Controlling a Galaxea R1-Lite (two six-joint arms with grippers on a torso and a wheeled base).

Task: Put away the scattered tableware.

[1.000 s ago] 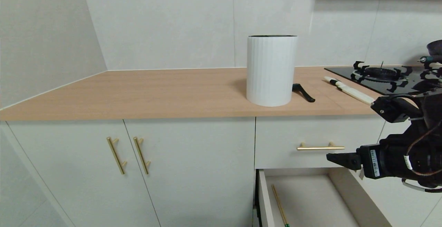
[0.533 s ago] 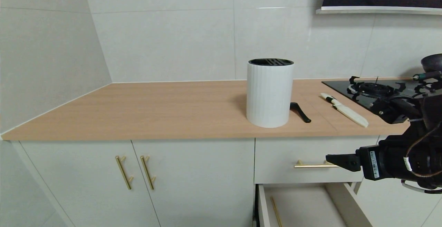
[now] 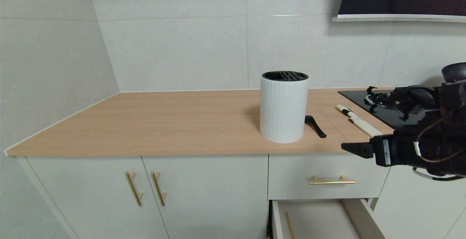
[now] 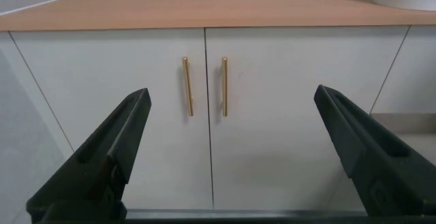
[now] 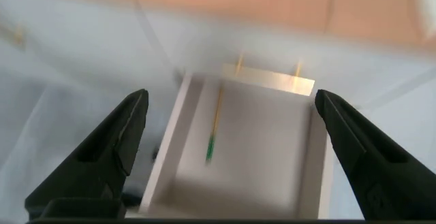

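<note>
right claw (image 5: 229, 105), above the open drawer (image 3: 277, 217), hangs released; left claw (image 4: 231, 94) released too.

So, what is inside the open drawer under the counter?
A thin stick with a green end lies in the open drawer, near one side wall. The jaws of the right gripper cover its near corners.

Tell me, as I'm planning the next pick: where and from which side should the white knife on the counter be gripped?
Probably the handle, the narrow black-banded end lying farther back beside the stove. The knife lies flat on the counter, so come from above, fingers across its width; the nearer end looks like the broader blade.
</note>
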